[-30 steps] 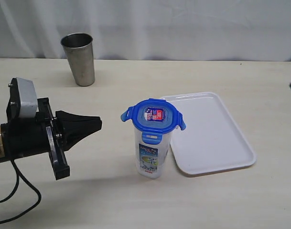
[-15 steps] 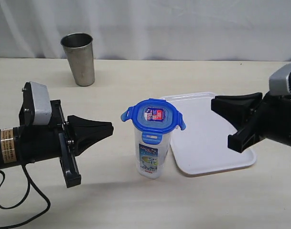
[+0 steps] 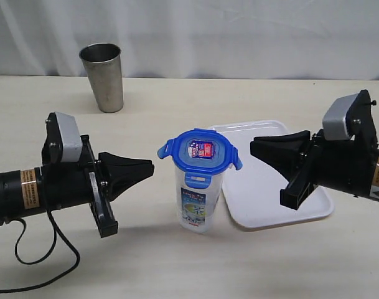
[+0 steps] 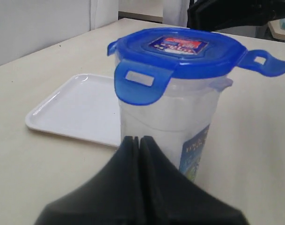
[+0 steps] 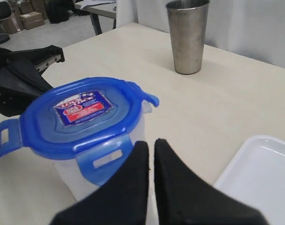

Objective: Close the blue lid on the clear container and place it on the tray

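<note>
1. The left hand [image 3: 149,166], fingers pressed together into a point and holding nothing, hovered near the left side of the clear container [image 3: 198,202], level with its upper half and not touching it.
2. A steel cup [image 3: 103,75] stood upright well behind and left of the container.
3. The container stood upright on the bench [image 3: 177,268]. The blue lid [image 3: 200,151] rested on its mouth, with the side flaps flared outward and unlatched.
4. The tray [image 3: 257,205] lay flat just right of the container.
5. The right hand [image 3: 254,147], also pressed together and empty, pointed at the lid from the container's right, above the tray.
6. Likely risk: the container was tall and narrow, so an uneven push on a flap from one side could tip it or skew the lid.
</note>
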`<state>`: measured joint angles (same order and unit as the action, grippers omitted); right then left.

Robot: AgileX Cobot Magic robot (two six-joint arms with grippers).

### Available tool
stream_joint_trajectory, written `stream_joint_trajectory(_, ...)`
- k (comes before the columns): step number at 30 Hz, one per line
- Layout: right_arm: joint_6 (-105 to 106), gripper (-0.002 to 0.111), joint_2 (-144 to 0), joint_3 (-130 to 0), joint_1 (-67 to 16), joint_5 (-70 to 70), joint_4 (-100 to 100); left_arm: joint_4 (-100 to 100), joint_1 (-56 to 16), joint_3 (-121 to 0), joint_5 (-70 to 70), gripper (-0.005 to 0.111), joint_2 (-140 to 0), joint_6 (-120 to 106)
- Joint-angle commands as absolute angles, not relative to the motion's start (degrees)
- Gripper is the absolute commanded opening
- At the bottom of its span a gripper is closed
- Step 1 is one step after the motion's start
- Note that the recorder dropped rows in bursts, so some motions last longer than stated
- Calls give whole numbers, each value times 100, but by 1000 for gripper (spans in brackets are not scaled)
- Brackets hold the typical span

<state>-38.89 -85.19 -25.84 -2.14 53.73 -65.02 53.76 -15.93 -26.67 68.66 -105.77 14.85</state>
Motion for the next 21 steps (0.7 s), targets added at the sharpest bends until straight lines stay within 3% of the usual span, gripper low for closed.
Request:
stream_joint_trajectory(1, -3518, 4, -8663, -2608, -214, 5446, -6047, 5412, -1692, -2888, 6996, 0, -10595, 1599)
stream_joint_trajectory(8, -3297, 4, -8824, -2608, -214, 5416, -5845, 5390, -2141, -3248, 6617, 0, -10700, 1652)
stream_joint_trajectory(21, -3385, 4, -8837, -2608, -214, 5547, -6293, 5373, -2140, -3279, 6268, 0, -10700, 1652)
